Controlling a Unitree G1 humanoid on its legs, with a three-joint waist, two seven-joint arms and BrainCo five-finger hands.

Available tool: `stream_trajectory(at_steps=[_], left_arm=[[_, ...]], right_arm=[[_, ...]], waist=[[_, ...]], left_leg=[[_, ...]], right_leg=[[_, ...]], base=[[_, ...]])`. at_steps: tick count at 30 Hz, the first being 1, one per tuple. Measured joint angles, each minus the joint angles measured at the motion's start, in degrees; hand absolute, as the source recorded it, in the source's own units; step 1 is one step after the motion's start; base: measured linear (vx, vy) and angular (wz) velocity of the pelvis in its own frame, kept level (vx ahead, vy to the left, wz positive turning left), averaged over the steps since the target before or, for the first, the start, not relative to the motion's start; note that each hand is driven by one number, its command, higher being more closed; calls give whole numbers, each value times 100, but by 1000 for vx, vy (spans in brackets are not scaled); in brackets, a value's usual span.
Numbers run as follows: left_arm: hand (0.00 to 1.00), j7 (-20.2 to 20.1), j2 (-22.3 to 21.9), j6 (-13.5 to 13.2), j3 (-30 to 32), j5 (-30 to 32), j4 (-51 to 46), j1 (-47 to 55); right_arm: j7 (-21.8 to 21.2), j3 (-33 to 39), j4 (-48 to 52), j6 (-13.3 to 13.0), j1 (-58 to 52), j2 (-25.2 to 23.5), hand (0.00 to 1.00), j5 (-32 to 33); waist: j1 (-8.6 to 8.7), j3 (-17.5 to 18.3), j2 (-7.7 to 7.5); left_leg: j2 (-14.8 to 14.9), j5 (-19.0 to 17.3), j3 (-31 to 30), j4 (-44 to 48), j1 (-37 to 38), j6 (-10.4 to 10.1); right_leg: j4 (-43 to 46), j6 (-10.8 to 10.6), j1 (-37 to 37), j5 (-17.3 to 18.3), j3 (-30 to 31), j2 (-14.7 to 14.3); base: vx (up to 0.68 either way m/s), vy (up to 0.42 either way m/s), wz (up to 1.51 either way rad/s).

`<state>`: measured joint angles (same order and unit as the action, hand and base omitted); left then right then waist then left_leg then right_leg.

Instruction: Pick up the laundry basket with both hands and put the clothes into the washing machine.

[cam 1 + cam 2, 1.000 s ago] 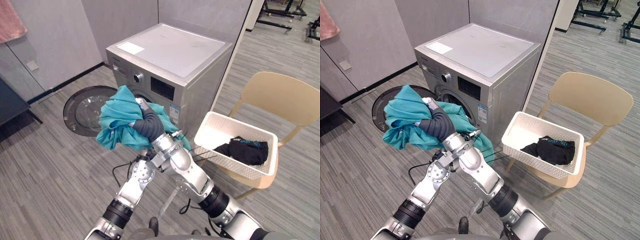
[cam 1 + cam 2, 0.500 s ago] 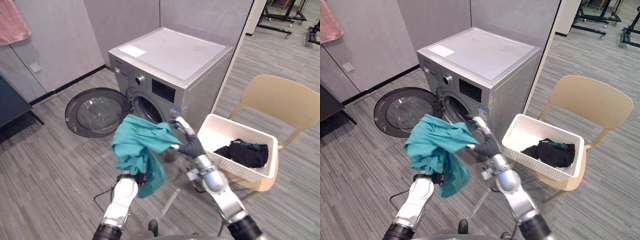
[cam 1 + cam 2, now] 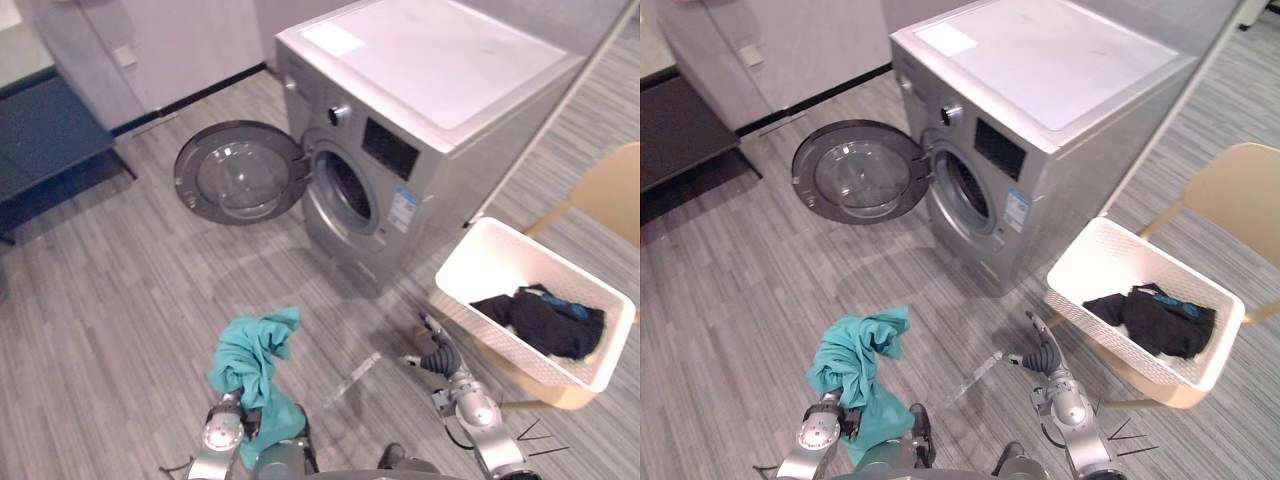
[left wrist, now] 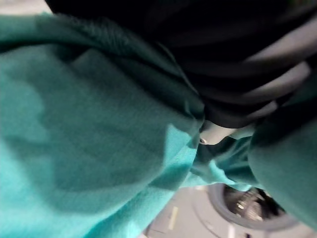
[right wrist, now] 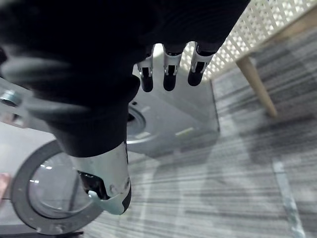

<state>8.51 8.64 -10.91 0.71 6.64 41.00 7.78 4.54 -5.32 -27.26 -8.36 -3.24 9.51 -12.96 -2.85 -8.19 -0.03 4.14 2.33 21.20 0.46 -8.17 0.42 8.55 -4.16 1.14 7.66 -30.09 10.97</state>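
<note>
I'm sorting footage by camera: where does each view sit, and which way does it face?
Left eye view: on the head, looking down at the washing machine, its open door, the basket; right hand shows low.
Right eye view: beside it, sharing that scene.
Left wrist view: left wrist, against the teal cloth beside the left hand.
Right wrist view: along the right hand toward door and basket.

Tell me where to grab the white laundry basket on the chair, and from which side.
Grip the basket by its top rim at the two short ends, one hand each, reaching in from outside. It sits upright on the chair, the rim is bare all round, and the dark clothes lie low inside.
</note>
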Motion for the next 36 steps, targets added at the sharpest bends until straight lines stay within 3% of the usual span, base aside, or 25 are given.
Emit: stream_trajectory(at_steps=[3,4,5,6,7,8,10,13,16,17,18,19,20,22,23,24,25,26,29,31,32,33,34,35,36], left_arm=[[100,-98,78,76,14,8,369,68],[100,-166,53,77,1,24,458,222],[100,-184,48,78,-1,25,470,237],[100,-240,39,94,-25,33,589,291],[100,-236,79,121,-25,57,643,318],[100,-233,108,149,-25,70,646,288],[100,-205,244,192,-36,99,672,189],[100,-185,280,189,-59,306,671,-96],[100,-182,280,161,-119,313,632,-354],[100,-183,263,149,-196,314,614,-457],[100,-183,248,149,-245,314,580,-447],[100,-187,129,142,-283,314,473,-416],[100,-185,91,140,-314,315,430,-426],[100,-202,-13,152,-359,310,410,-482],[100,-202,-89,151,-358,305,346,-384],[100,-203,-117,150,-360,305,330,-384],[100,-205,-197,149,-402,301,169,-385],[100,-204,-197,148,-414,301,156,-387],[100,-207,-291,104,-509,302,9,-428],[100,-209,-363,104,-556,302,8,-502],[100,-204,-393,98,-614,302,3,-523],[100,-200,-430,93,-735,300,6,-526],[100,-201,-471,92,-753,300,7,-479],[100,-199,-555,101,-760,293,62,-480],[100,-196,-480,114,-781,254,110,-564]], right_arm=[[-115,-19,-402,26,180,-179,0,-122],[-155,-18,-532,71,182,-183,0,-125],[-158,-18,-539,81,187,-179,0,-125],[-183,-16,-556,114,137,-131,0,-121],[-200,-20,-566,130,73,-109,0,-118],[-202,-21,-577,145,53,-108,0,-117],[-217,-19,-685,182,38,-155,0,-117],[-212,-23,-787,198,47,-111,0,-114],[-208,-17,-848,201,35,-83,0,-110],[-208,-17,-852,203,-48,-48,0,-107],[-209,-16,-857,203,-115,-36,0,-106],[-218,7,-937,212,-54,12,0,-96],[-220,16,-936,207,-13,-6,0,-61],[-222,2,-948,209,6,-9,0,-51],[-215,-38,-946,209,13,-29,0,-6],[-210,-30,-940,204,14,-58,0,15],[-173,-1,-866,203,33,-169,0,72],[-170,1,-854,203,34,-169,0,72],[-98,98,-814,199,111,-191,0,70],[-76,219,-860,205,167,-264,0,63],[-52,249,-903,201,184,-286,0,58],[1,245,-920,197,188,-227,0,51],[34,236,-927,197,179,-185,0,40],[48,234,-1063,219,257,-175,0,-6],[58,229,-1012,236,190,-293,0,-72]], waist=[[-152,-130,-21],[-117,-186,-27],[-115,-193,-23],[-81,-206,28],[-11,-239,7],[65,-281,9],[231,-452,20],[355,-622,68],[546,-663,65],[601,-640,-40],[632,-627,-38],[649,-616,168],[649,-635,207],[643,-702,327],[524,-727,360],[504,-733,350],[396,-784,213],[390,-785,211],[264,-796,183],[198,-872,101],[192,-873,83],[183,-822,247],[162,-780,382],[155,-856,485],[178,-860,253]], left_leg=[[-110,-544,86,530,-19,17],[-126,-1005,64,922,-5,28],[-129,-1046,63,959,-4,31],[-156,-1280,26,1181,41,84],[-248,-1395,-67,1215,146,161],[-281,-1434,-134,1214,266,212],[-301,-1529,-434,1130,556,311],[-324,-1598,-729,872,1025,310],[-405,-1641,-1199,580,1377,190],[-475,-1807,-1419,536,1651,-27],[-481,-1877,-1509,595,1726,-108],[-288,-1927,-1562,1018,1596,-209],[-200,-1892,-1521,1692,1327,-272],[115,-1553,-1319,3433,747,-691],[462,-1204,-1263,4716,321,-737],[566,-1258,-1227,5121,213,-659],[716,-1433,-1009,5668,-198,-375],[715,-1443,-999,5651,-226,-359],[542,-1693,-1174,4403,-803,-266],[158,-1641,-1901,3198,-929,-346],[-84,-1432,-2455,2314,-875,-585],[-95,-926,-3158,1467,-830,-780],[-13,-576,-3355,1327,-827,-891],[51,-260,-3405,1656,-867,-756],[-129,-565,-3166,1796,-826,-678]], right_leg=[[83,-219,-150,57,31,248],[800,-398,-86,306,117,537],[901,-406,-63,322,138,571],[1890,-291,257,313,328,853],[2852,84,654,124,662,1080],[3365,260,943,50,910,1138],[4033,131,1443,505,1401,751],[3158,166,1989,664,1282,45],[1379,157,2331,30,1182,-467],[1068,542,2415,-658,1325,-574],[1153,892,2373,-1008,1401,-575],[1419,946,2348,-732,1259,-582],[1437,941,2239,-490,1201,-584],[1270,1011,1765,-264,1102,-732],[1023,1073,1265,-128,1184,-937],[953,1071,1087,-76,1246,-997],[765,1038,548,95,1476,-1008],[747,1035,518,99,1499,-1005],[532,1022,189,91,2014,-959],[538,924,21,132,2338,-800],[543,763,-59,224,2588,-733],[562,479,-106,394,2908,-821],[598,343,-100,479,3041,-919],[768,102,-89,736,3394,-1025],[977,-14,33,828,3611,-787]], base=[[161,108,-4],[153,117,-7],[130,147,1],[125,172,11],[180,214,22],[261,192,43],[318,129,57],[330,45,62],[495,-33,105],[449,-72,101],[683,-125,97],[567,-126,56],[662,-179,43],[552,-159,11],[449,-99,-30],[742,-109,-63],[409,-40,-45],[585,-36,-76],[376,79,-87],[342,209,-85],[387,324,-109],[394,366,-125],[309,403,-152],[218,391,-134],[180,370,-116]])
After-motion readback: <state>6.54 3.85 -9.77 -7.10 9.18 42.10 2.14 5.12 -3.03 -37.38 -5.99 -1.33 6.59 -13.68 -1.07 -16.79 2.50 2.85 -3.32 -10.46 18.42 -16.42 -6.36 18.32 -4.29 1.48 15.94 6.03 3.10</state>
